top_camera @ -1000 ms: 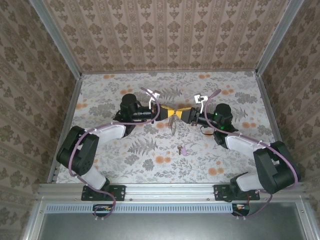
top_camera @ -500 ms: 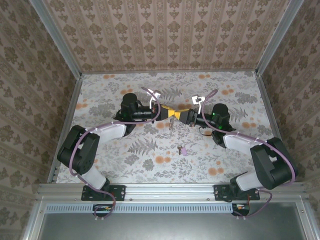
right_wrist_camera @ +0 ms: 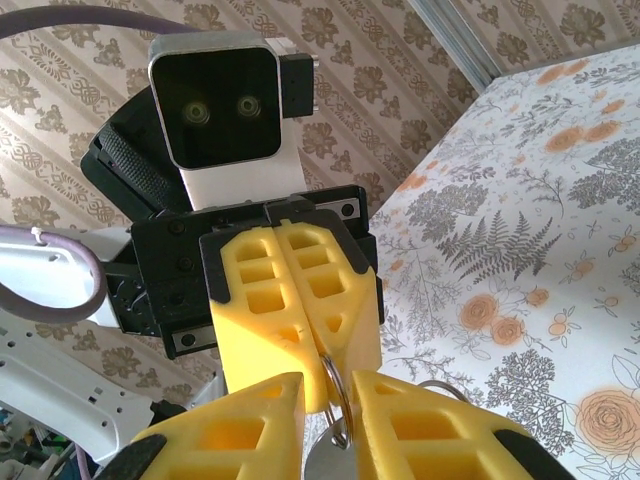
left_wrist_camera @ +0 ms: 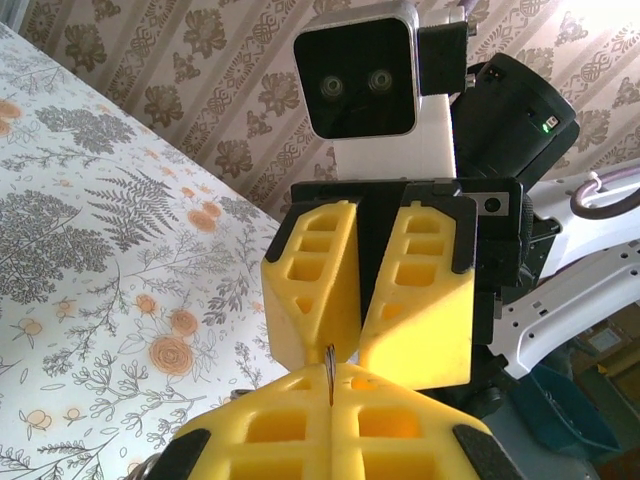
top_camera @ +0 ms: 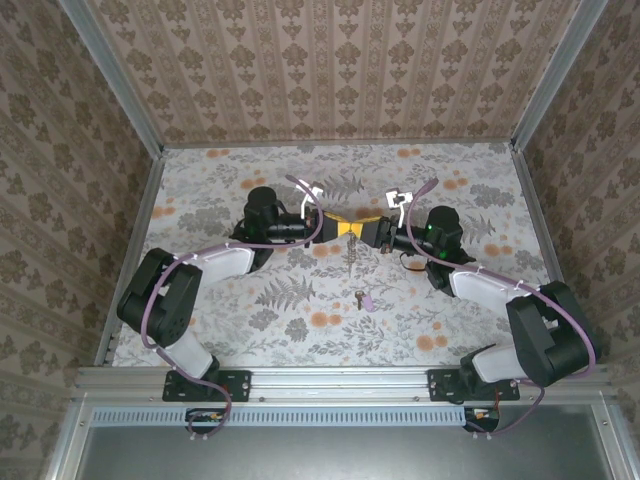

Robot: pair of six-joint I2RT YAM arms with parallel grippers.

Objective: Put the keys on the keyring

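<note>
The keyring (top_camera: 350, 256) hangs between the two arms above the middle of the table. Its thin metal loop (right_wrist_camera: 337, 385) is pinched in my left gripper (top_camera: 338, 227), whose yellow fingers are shut on it (left_wrist_camera: 330, 372). My right gripper (top_camera: 358, 229) faces the left one tip to tip. Its jaws (right_wrist_camera: 328, 390) stand narrowly apart on either side of the same loop, without pressing it. A silver tag (right_wrist_camera: 335, 465) dangles from the loop. The small key (top_camera: 362, 297), with its pinkish head, lies on the table below the grippers, apart from both.
Patterned walls enclose the floral table (top_camera: 250, 180) at the back and both sides. A metal rail (top_camera: 340, 380) runs along the near edge by the arm bases. A second ring loop (right_wrist_camera: 441, 386) shows beside my right finger.
My right gripper's jaws have narrowed around the loop. The hanging keyring has swung slightly. The key has not moved.
</note>
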